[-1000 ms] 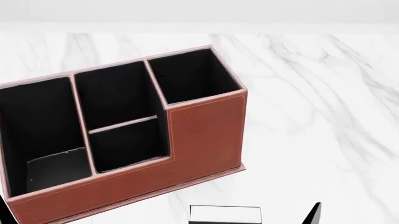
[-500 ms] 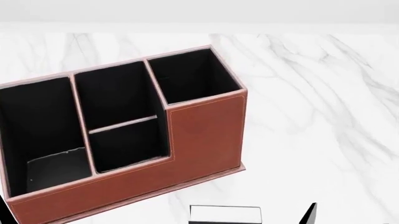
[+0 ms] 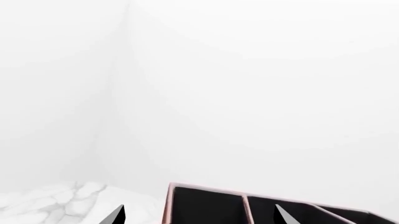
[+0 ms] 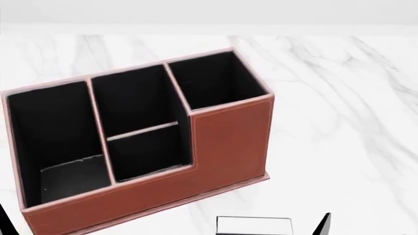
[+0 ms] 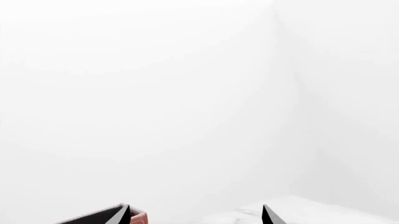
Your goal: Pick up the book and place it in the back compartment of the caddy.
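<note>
Head view alone shows the book, on the tabletop just before the caddy. Wrist views show left claw and right claw spread, empty.

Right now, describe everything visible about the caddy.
The caddy is a reddish-brown, leather-look organiser with pale pinkish rims and black lining. It stands upright on the white marble table, turned at an angle. It has two tall end cells and a middle section split by a thin divider, behind a lower-cut front wall. Nothing grips it.
</note>
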Motion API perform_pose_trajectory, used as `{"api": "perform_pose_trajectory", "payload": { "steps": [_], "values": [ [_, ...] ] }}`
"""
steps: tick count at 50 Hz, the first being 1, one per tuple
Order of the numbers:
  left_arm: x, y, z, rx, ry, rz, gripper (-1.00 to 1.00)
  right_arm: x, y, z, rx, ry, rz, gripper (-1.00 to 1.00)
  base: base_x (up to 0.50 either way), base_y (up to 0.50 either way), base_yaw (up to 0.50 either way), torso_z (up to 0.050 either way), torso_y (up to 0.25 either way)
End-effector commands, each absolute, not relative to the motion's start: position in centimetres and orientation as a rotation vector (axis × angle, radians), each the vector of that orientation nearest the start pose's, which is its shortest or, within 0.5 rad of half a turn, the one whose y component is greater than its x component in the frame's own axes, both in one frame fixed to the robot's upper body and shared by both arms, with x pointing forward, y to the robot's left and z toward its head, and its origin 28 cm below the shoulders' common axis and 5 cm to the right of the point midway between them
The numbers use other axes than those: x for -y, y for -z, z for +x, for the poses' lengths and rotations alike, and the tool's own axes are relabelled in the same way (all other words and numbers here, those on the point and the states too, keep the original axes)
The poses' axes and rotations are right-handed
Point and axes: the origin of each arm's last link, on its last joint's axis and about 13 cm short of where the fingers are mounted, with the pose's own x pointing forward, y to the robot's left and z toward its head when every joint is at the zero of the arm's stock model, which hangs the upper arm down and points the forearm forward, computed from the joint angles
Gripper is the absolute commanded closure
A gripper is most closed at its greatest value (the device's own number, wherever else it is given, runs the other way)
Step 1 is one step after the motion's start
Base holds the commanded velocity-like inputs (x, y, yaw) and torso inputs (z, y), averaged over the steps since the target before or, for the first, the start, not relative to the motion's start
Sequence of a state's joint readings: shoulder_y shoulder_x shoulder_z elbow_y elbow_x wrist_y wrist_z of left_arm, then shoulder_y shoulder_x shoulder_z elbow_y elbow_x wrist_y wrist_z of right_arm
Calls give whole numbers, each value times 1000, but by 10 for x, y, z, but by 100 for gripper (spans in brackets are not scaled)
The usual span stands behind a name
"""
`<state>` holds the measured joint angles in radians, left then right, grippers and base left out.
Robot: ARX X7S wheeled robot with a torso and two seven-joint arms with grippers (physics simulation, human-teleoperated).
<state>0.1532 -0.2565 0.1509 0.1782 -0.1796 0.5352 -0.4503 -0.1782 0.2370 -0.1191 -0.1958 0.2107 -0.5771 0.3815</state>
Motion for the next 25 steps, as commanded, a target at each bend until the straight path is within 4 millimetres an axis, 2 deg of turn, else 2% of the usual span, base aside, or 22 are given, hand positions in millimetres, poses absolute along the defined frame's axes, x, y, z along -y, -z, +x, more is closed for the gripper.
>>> {"api": "perform_pose_trajectory", "payload": {
  "steps": [1, 25],
  "values": [
    [-226, -57, 175, 508, -242, -119, -100, 120, -60, 170, 544, 218, 151, -100, 4, 105, 0, 0, 0],
    [-227, -56, 176, 507, -243, -121, -100, 120, -59, 171, 545, 210, 153, -100, 71, 90, 0, 0, 0]
  ]
}}
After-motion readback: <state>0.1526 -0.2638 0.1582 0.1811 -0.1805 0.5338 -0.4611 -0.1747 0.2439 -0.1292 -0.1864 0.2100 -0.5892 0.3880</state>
